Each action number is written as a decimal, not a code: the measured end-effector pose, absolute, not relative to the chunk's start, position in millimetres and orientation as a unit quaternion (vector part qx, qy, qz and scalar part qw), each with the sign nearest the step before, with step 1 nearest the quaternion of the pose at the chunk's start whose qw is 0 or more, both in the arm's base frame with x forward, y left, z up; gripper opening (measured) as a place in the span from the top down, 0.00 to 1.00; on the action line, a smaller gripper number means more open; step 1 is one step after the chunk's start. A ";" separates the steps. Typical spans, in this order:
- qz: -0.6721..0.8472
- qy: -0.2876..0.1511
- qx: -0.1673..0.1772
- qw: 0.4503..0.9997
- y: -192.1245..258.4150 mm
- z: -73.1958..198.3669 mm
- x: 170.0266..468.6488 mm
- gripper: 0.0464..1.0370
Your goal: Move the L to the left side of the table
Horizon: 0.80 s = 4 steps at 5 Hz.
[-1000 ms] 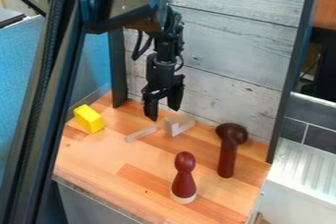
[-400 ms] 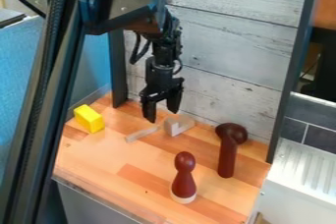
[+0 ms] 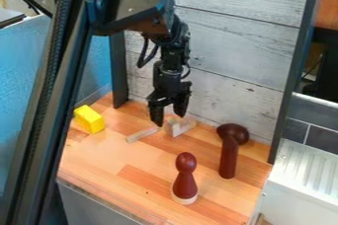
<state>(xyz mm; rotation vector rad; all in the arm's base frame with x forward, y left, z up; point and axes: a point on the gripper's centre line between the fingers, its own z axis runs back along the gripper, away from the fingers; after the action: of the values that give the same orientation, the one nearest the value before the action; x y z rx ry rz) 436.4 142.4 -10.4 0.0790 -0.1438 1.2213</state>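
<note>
A black robot arm [image 3: 173, 46] hangs from the upper left of the frame, its hand [image 3: 168, 120] spread wide and holding nothing, over a pale wooden piece [image 3: 183, 127] near the center that appears to be the L. A pale wooden stick [image 3: 142, 135] lies just to its left; whether the two touch is hard to tell behind a fingertip.

The pickup looks the riskiest part: a hand set slightly off line could nudge the L toward the back wall, or catch the stick with it. A shallow grip on so low a piece could let it slip on the way over. At center left, a yellow block [image 3: 89, 119] (already at home on the side the L is bound for) could be knocked if the piece is set down too close.

The table [image 3: 119, 157] is laid in wood strips of honey and deeper orange. A dark red peg-shaped figure [image 3: 185, 182] stands at lower center, with a dark brown mushroom-shaped piece [image 3: 228, 157] to its right. Behind rises a whitewashed plank wall [image 3: 228, 46] between dark posts [image 3: 119, 71]; a blue panel [image 3: 96, 66] closes off the left, and gray tiles [image 3: 323, 140] and a white ridged surface [image 3: 307, 179] fill the lower right.
</note>
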 end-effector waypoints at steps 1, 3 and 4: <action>0.552 -0.084 0.036 0.829 134.1 -16.6 440.9 0.12; 0.541 -0.062 0.047 0.837 144.5 -32.8 441.7 0.55; 0.559 -0.045 0.044 0.827 160.2 -34.1 443.7 0.75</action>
<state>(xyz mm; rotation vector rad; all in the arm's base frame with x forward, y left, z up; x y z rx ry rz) 443.7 160.2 -34.1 0.0929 -0.0946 1.1881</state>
